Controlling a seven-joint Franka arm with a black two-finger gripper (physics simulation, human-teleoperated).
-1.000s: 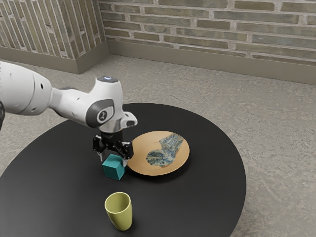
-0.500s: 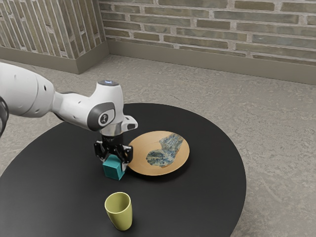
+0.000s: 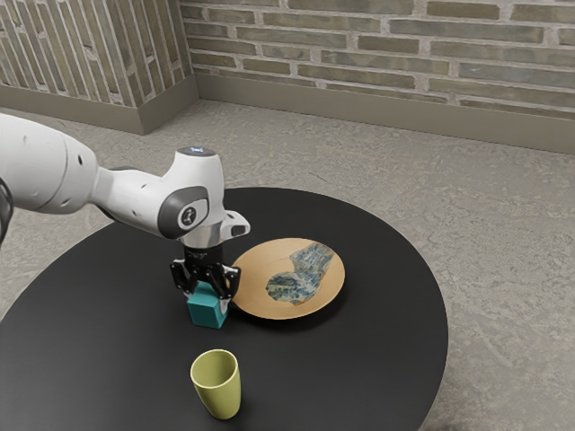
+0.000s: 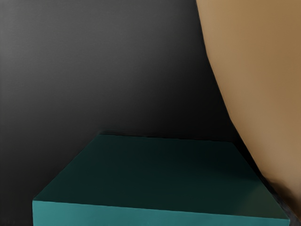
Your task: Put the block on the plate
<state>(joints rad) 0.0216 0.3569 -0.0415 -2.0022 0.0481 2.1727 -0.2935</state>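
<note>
The black gripper [image 3: 207,296] points down over the teal block [image 3: 207,312] in the exterior view, its two fingers against opposite sides of the block, shut on it. The block rests on the black table, and its upper part is partly covered by the gripper. Close beside it, toward the exterior view's right, lies the round tan plate [image 3: 252,280] with a blue-grey patterned patch. In the wrist view the block [image 4: 160,176] appears large at the lower edge, near the rim of the plate [image 4: 263,89].
A yellow-green cup [image 3: 218,386] stands upright on the round black table [image 3: 350,359], nearer the exterior camera than the block. The table's curved edge runs past the plate's far side.
Over the last second my hand has turned and lowered slightly around the block. The fingers have come in against its sides, and the block has turned a little. Plate and cup have stayed put.
</note>
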